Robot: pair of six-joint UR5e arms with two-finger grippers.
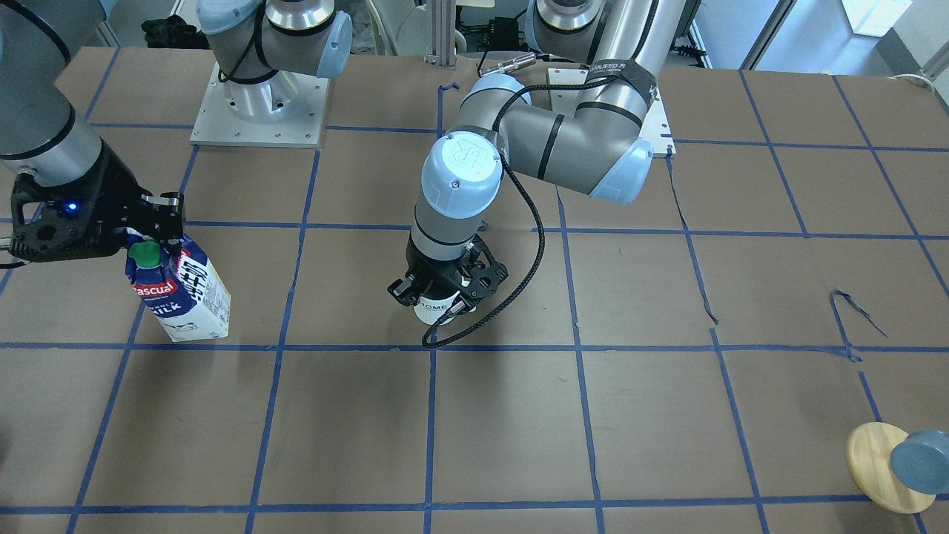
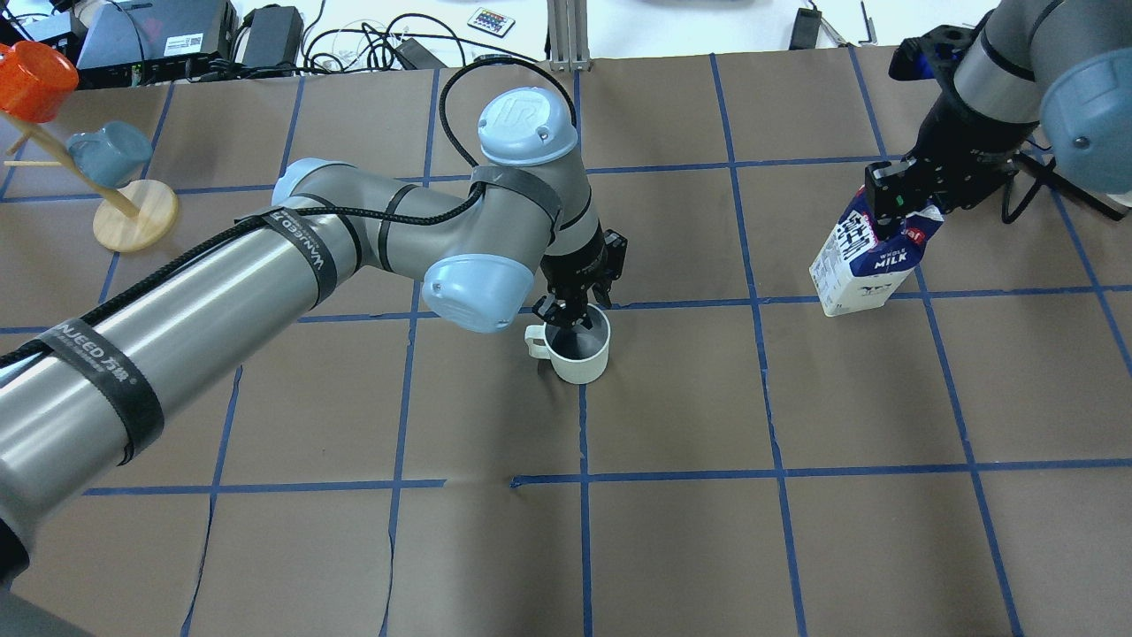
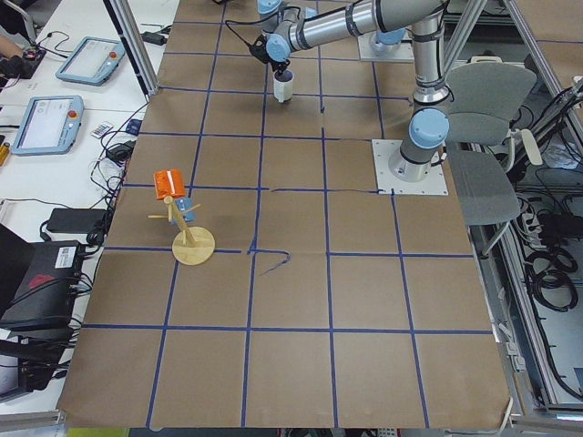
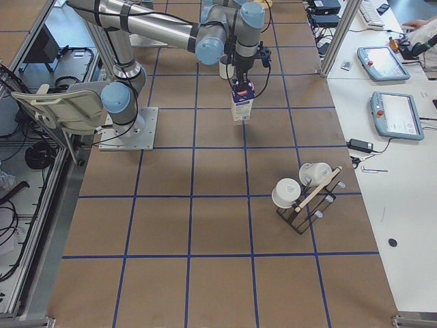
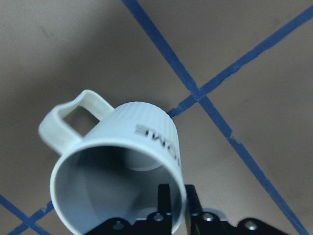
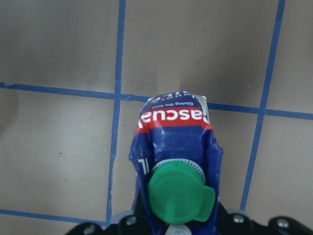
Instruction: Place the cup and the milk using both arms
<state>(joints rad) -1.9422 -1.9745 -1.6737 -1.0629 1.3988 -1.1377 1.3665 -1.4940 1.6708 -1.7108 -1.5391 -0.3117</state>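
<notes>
Nearest me the table [image 2: 672, 548] lies bare, brown squares ruled in blue tape [image 2: 707, 475], with wide room on every side. Past that, about mid-table, my left pincer [image 2: 570, 314] points straight down and is opening on the cup [image 2: 579, 354], one finger inside the far rim and one outside. The handle sticks out to my left. The cup is just beside a tape crossing, and I cannot tell whether its base touches the table. Further out, to my right, my right pincer [image 2: 895, 205] grasps the milk [image 2: 871, 265] by its gabled top, next to the green cap [image 6: 178, 193]. The carton leans, its foot close to a tape line and well in from the table's right end. Cup and milk are well apart. Farthest, near the left end, a wooden stand [image 2: 133, 221] carries a blue mug [image 2: 108, 152] and an orange mug [image 2: 34, 80].
</notes>
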